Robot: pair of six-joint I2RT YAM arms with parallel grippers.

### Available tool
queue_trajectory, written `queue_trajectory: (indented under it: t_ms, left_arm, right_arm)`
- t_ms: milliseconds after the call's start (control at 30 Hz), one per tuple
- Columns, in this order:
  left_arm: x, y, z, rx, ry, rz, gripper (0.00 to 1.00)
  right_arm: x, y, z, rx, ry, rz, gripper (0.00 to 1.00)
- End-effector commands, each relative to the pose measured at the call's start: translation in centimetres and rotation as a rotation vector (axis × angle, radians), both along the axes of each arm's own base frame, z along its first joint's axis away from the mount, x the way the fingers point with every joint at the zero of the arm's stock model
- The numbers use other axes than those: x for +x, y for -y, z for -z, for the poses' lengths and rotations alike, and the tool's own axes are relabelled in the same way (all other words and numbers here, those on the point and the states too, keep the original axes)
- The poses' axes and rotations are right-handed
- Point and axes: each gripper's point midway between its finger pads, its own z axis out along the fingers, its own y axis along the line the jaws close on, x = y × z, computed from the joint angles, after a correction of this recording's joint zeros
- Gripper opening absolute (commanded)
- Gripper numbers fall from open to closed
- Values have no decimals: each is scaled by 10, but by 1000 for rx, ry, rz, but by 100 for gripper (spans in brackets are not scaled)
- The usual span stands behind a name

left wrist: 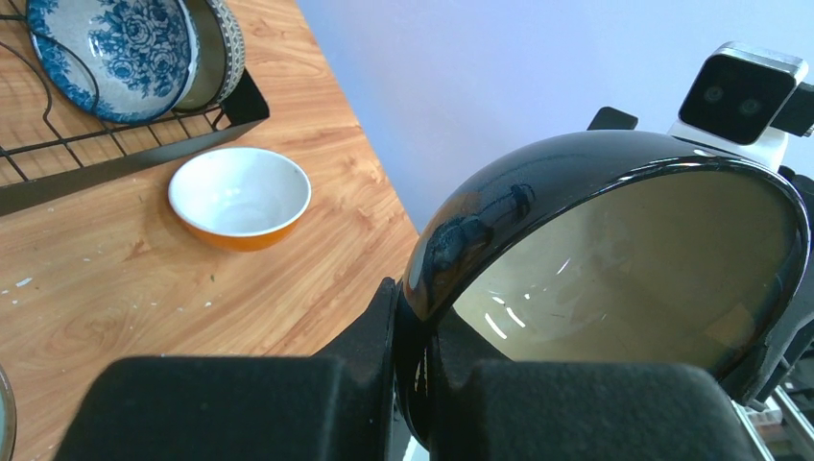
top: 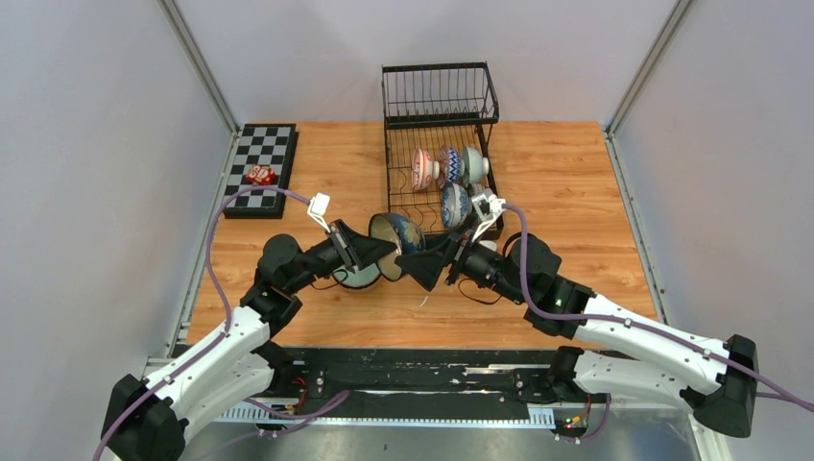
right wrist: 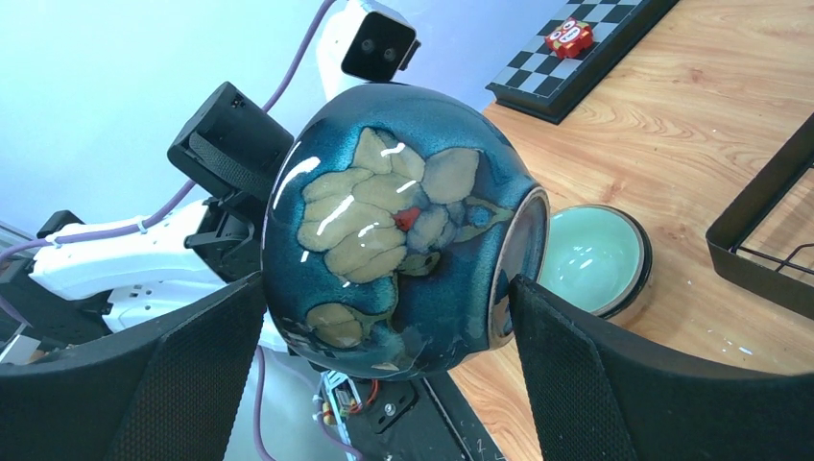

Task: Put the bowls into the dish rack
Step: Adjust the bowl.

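Note:
A dark blue bowl with cream flowers outside and a cream inside hangs tilted above the table. My left gripper is shut on its rim. My right gripper is open, one finger on each side of that bowl, between its side and its foot ring. A pale green bowl sits on the table under the left arm. An orange bowl with a white inside stands beside the dish rack. Several bowls stand on edge in the rack, among them a blue-patterned bowl.
A black-and-white checkerboard with a small red thing on it lies at the back left. The rack's upright wire basket stands against the back wall. Metal frame posts rise at both back corners.

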Motion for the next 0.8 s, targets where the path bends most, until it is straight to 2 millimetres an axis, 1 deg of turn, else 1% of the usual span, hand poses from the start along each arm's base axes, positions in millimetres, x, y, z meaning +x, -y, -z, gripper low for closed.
queue_trajectory:
  t_ms: [0,567,767]
  left_arm:
    - [4,-2,-24,-52,62,-25,0]
    - [6,0,-27,-35,45,-25,0]
    - [8,2,-24,-11,7,-23,0]
  right_arm:
    - [-18,-9,-36,120,31,-99,96]
    - [-19,-13,-38,106,62,-111,96]
    - [-23,-15,-36,87,88,-135,100]
